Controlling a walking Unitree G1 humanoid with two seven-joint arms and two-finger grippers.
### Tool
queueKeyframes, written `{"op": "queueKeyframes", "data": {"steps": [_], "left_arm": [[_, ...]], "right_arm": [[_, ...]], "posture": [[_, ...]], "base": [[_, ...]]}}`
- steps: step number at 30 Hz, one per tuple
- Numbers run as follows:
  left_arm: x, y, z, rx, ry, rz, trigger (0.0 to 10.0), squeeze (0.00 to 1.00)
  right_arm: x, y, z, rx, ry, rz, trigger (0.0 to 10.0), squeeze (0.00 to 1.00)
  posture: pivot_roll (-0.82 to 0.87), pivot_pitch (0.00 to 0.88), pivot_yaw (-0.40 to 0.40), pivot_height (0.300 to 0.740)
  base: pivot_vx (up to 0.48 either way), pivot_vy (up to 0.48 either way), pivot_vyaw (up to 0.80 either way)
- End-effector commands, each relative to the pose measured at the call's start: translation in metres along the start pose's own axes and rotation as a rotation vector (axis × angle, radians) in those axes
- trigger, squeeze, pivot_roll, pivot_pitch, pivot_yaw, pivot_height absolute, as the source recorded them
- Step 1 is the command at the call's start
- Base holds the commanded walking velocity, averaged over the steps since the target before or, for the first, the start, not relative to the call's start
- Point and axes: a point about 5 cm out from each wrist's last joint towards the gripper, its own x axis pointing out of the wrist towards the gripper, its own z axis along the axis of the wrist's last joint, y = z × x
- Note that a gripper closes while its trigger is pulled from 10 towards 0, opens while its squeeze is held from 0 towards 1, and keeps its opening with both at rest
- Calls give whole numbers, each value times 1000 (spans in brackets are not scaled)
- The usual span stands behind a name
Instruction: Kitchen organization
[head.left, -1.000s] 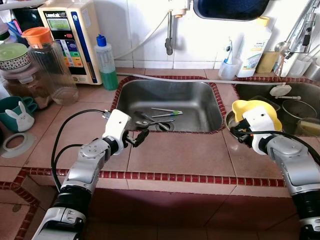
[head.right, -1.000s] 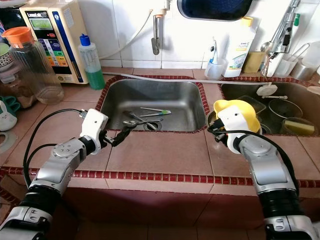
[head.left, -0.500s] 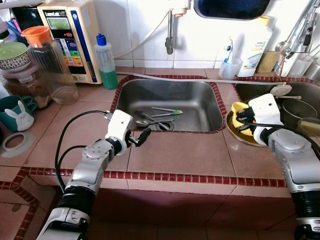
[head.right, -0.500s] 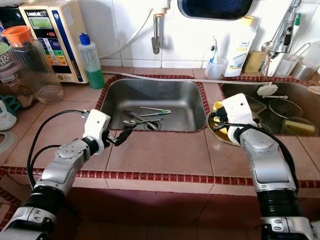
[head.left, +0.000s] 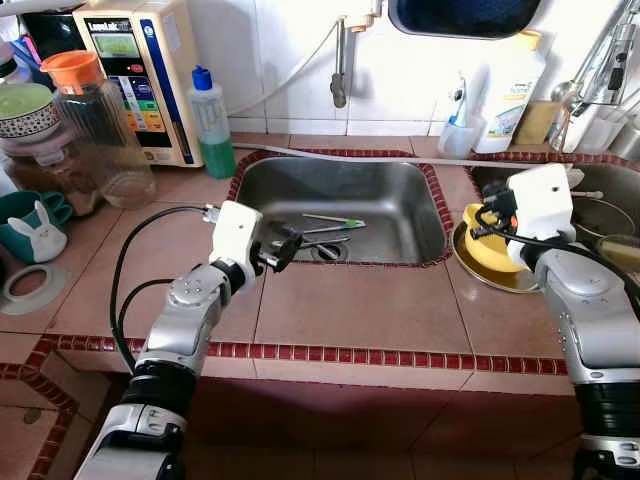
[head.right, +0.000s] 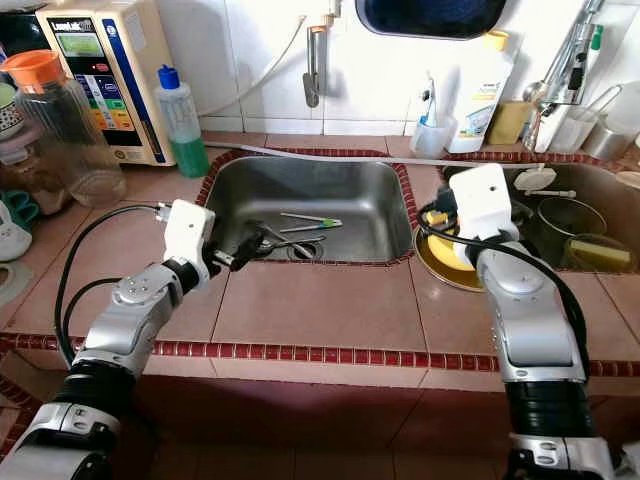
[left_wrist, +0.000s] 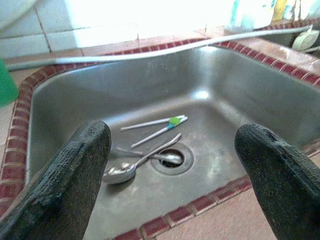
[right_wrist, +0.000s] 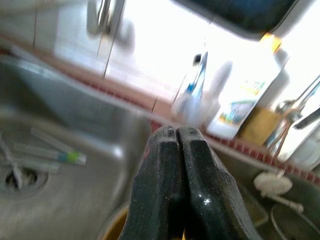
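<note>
My left gripper (head.left: 279, 249) stands open at the front left rim of the steel sink (head.left: 400, 180), pointing into the basin. Between its fingers in the wrist view lie a spoon (left_wrist: 120, 172) and two thin sticks with a green band (left_wrist: 165, 122), near the drain. My right gripper (head.left: 487, 221) is shut above a yellow bowl (head.left: 482, 252). The bowl rests in a shallow metal plate (head.left: 505, 282) on the counter right of the sink. In the right wrist view the fingers (right_wrist: 175, 150) press together, with yellow showing at their base.
A water machine (head.left: 140, 80), green soap bottle (head.left: 213, 125) and clear pitcher (head.left: 95, 130) stand at the back left. A green rabbit cup (head.left: 35, 225) sits far left. The second sink (head.left: 590, 215) at the right holds pots. A white bottle (head.left: 510, 90) stands behind.
The right gripper has moved up, and the yellow bowl, lifted and tilted before, now lies in the metal plate. The left gripper has barely moved at the sink rim.
</note>
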Motion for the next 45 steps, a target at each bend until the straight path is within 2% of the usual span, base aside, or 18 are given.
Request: {"op": "queueKeyframes", "data": {"steps": [1,4,5,6,7,8,9,10,14,17,21,22,26,35,42,45], "left_arm": [[0,2,6,4,-23,12,10000,0],[0,1,5,4,-21,7,10000,0],[1,0,5,4,-21,6,10000,0],[1,0,6,2,-22,5,10000,0],[1,0,6,2,-22,5,10000,0],[2,0,7,-1,-25,4,10000,0],[2,0,7,-2,-25,4,10000,0],[2,0,7,-3,-26,4,10000,0],[0,-1,2,-8,-9,-5,10000,0],[-1,-3,1,-7,-5,-14,10000,0],[-1,-4,0,-1,2,-34,10000,0],[-1,-4,0,0,3,-36,10000,0],[-1,-3,0,1,7,-39,10000,0],[-2,-3,-1,5,14,-51,10000,0],[-1,-2,0,8,17,-56,10000,0],[-1,-2,0,9,19,-60,10000,0]], "right_arm": [[-2,-4,6,-2,-31,-26,0,0],[-4,-1,7,0,-50,-31,0,0],[-4,1,2,-11,-16,-9,0,0],[-5,2,-1,-23,10,1,3059,0],[-5,2,-1,-23,10,1,3059,0],[-7,0,-6,-53,53,5,10000,420],[-8,-3,-8,-69,69,1,10000,420],[-8,-5,-9,-75,83,-2,10000,1000],[-12,-9,-16,-63,149,67,10000,1000],[-14,-10,-15,-61,144,88,10000,1000],[-16,-15,-12,-107,144,138,10000,1000],[-17,-21,-12,-148,159,139,10000,1000],[-18,-31,-7,-205,173,155,10000,1000],[-27,-35,-2,-307,210,327,10000,1000],[-37,-31,-14,-279,289,442,10000,1000],[-42,-24,-25,-203,327,493,10000,1000]], "posture": [[73,0,24,740],[73,0,25,740],[75,0,24,740],[75,0,24,740],[75,0,24,740],[76,0,24,740],[76,0,24,740],[76,0,24,740],[73,0,29,740],[73,0,29,740],[69,0,35,740],[69,0,36,740],[70,0,38,740],[72,0,46,740],[75,0,51,740],[75,0,52,740]], "base": [[0,0,0],[0,0,0],[0,0,0],[0,0,0],[0,0,0],[0,0,0],[0,0,0],[0,0,0],[0,0,0],[0,0,0],[0,0,0],[0,0,0],[0,0,0],[0,0,0],[0,0,0],[0,0,0]]}}
